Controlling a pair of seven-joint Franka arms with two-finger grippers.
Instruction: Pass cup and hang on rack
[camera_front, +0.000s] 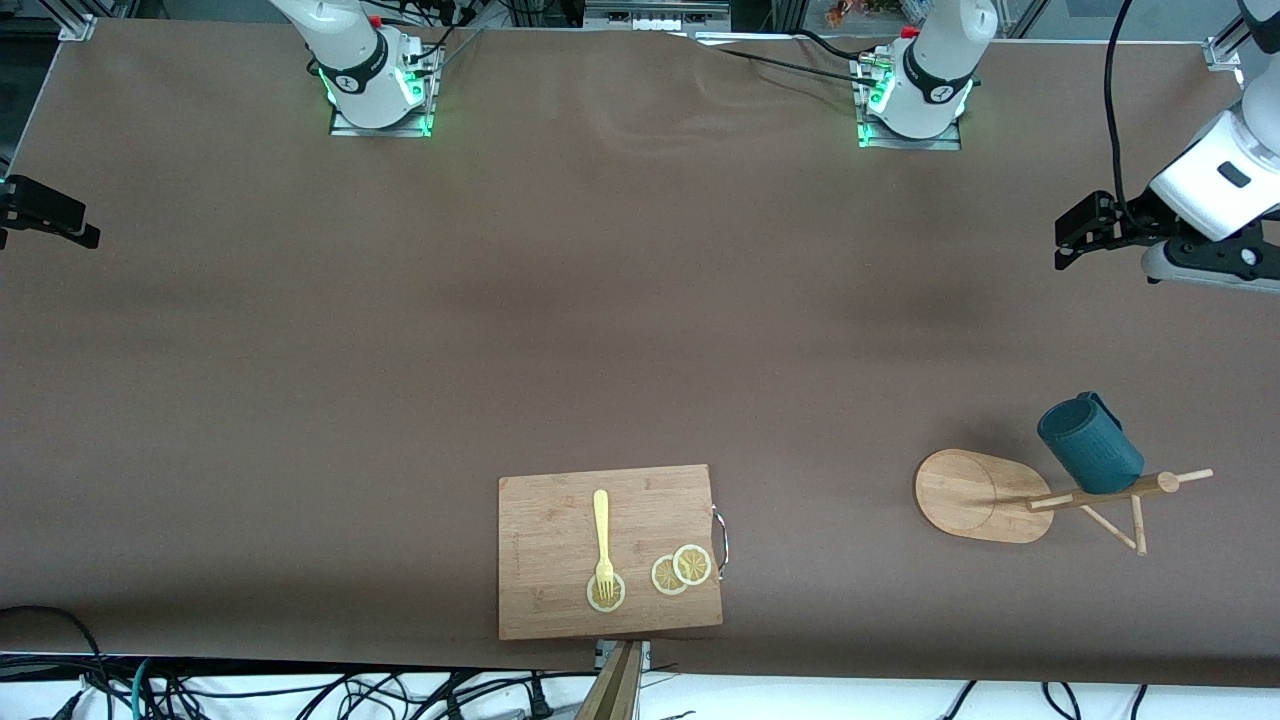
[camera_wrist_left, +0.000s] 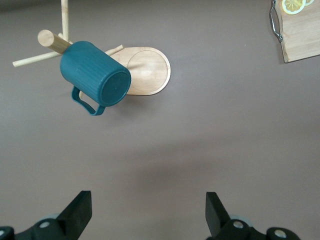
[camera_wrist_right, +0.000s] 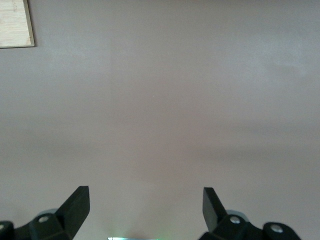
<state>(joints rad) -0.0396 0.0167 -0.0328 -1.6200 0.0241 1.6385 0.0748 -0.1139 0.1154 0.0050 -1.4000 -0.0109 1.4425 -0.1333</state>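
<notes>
On the brown table (camera_front: 640, 330) the cup (camera_front: 1088, 446) hangs empty on the rack (camera_front: 985, 495); both grippers' jaws gape, holding nothing.

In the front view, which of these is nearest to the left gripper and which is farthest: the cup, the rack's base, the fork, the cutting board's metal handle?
From the left gripper, open over the table at the left arm's end:
1. Cup, hanging on the rack.
2. Rack's base, beside the cup.
3. Cutting board's metal handle, on the board's edge toward the rack.
4. Fork, on the board, farthest.
</notes>
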